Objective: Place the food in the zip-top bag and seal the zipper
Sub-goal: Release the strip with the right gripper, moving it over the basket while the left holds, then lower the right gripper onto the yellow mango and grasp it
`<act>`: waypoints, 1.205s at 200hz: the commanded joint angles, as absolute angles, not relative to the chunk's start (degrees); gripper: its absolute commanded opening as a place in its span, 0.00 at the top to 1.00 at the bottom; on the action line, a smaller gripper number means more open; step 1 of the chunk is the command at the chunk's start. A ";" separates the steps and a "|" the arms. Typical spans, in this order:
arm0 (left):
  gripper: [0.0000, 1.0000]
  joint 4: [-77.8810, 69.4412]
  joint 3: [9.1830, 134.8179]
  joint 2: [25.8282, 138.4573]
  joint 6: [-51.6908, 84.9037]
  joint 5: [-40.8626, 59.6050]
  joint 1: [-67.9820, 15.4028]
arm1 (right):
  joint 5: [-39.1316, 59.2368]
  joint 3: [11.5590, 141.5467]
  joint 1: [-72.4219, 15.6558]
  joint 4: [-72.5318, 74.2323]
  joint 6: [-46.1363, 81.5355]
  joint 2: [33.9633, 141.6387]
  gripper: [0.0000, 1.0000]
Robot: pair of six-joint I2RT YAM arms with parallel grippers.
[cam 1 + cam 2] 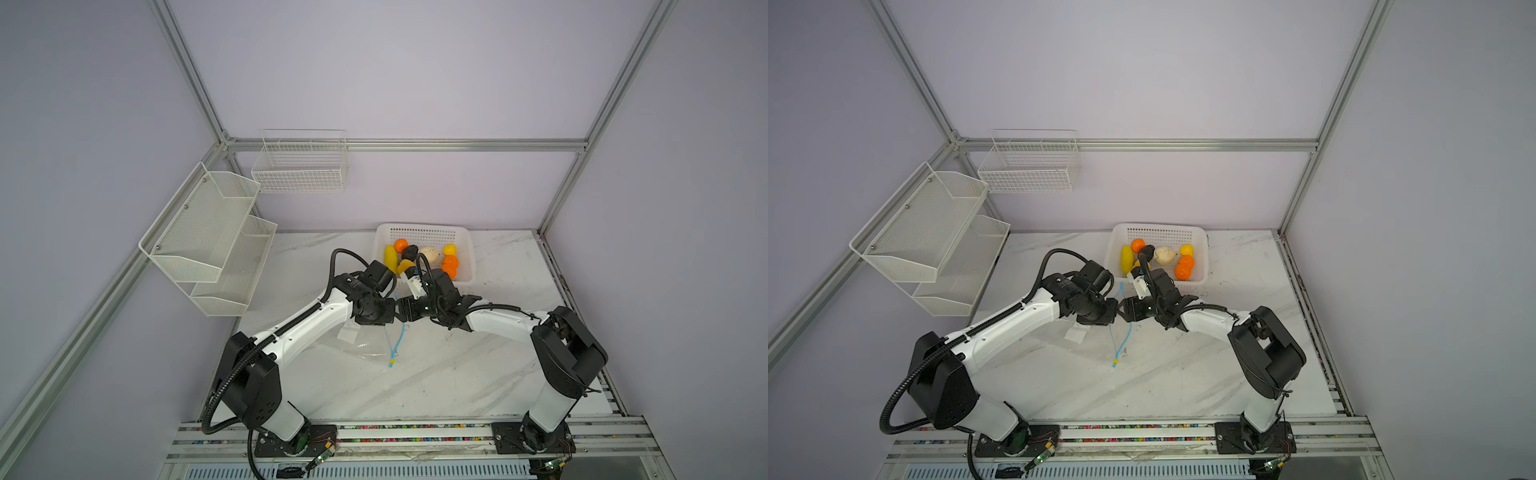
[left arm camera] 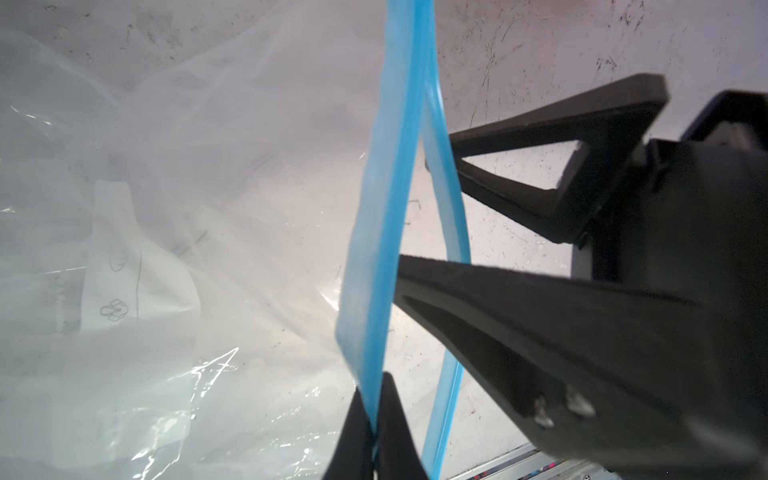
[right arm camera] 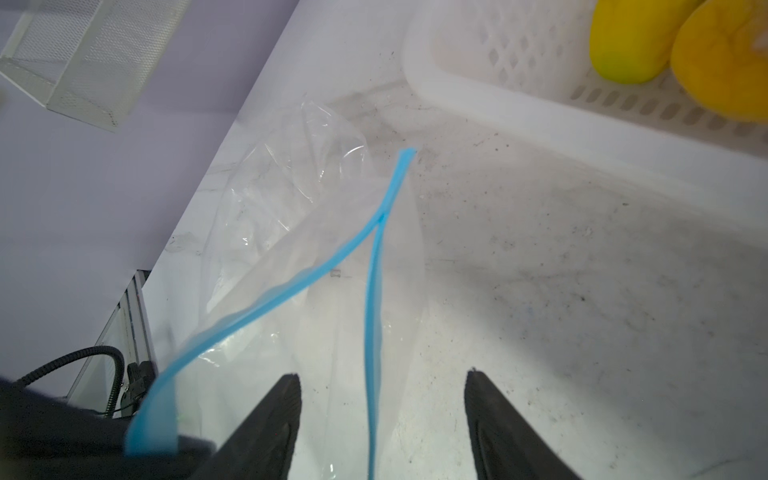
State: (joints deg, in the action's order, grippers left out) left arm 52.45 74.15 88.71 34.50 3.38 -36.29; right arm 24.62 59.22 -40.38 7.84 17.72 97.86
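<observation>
Scuffed marble tabletop (image 1: 436,374); zip-top bag (image 2: 166,208) just beside the white basket (image 1: 424,232), food (image 1: 449,262) all inside that basket. Blue zipper (image 2: 386,208) running away from the basket, lips parted. Clamped on one lip, left gripper (image 2: 376,386); spread wide and straddling the other, right gripper (image 3: 382,376). Lips' junction near the basket clearest from the right wrist; slider tab (image 1: 391,363), farthest from the basket, only in both top views.

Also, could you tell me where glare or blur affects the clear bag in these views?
Left wrist view: glare streaks on the zip-top bag, zipper soft near the lens. Right wrist view: the zipper's near end blurs, the basket is soft. In both top views the bag nearly vanishes against the table.
</observation>
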 commanded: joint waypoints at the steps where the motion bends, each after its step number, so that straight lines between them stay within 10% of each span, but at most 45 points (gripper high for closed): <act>1: 1.00 53.00 74.07 88.51 36.50 2.21 -35.77 | 24.06 58.44 -40.34 7.27 18.39 92.79 0.34; 93: 1.00 53.66 73.47 87.66 37.11 -0.44 -35.11 | 4.98 79.36 -31.18 -11.83 12.75 101.81 0.37; 241: 1.00 54.67 76.02 89.34 36.83 0.43 -33.96 | 5.70 106.51 -31.01 -23.16 13.53 127.01 0.29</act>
